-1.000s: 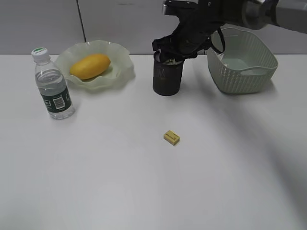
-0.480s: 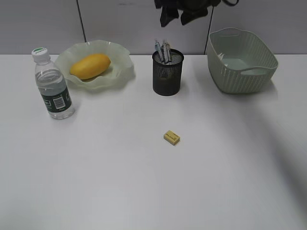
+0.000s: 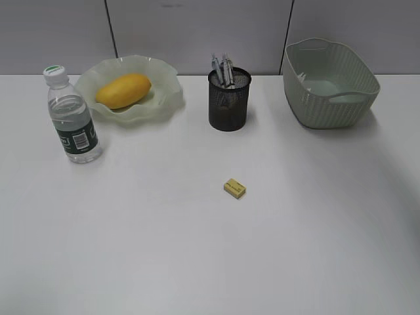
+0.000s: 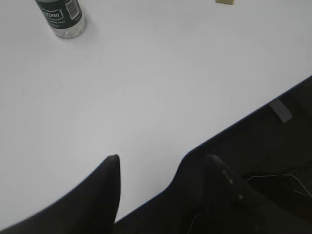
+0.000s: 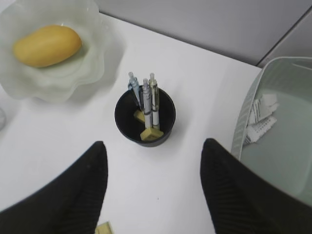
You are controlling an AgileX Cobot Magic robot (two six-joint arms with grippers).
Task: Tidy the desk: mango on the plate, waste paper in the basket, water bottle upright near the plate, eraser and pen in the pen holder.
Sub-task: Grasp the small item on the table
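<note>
The mango lies on the wavy green plate, and the water bottle stands upright to its left. Three pens and yellowish eraser pieces sit in the black mesh pen holder. Another eraser lies on the desk. Waste paper rests in the basket. High above the pen holder, my right gripper is open and empty. My left gripper is open over the desk's front edge. Neither gripper shows in the exterior view.
The grey wall panels run behind the desk. In the left wrist view the bottle's base and the loose eraser lie far ahead, and the dark floor lies below the desk edge.
My right arm has lifted up from the pen holder and left the exterior view, leaving the pens standing in the holder. The left gripper has not moved.
</note>
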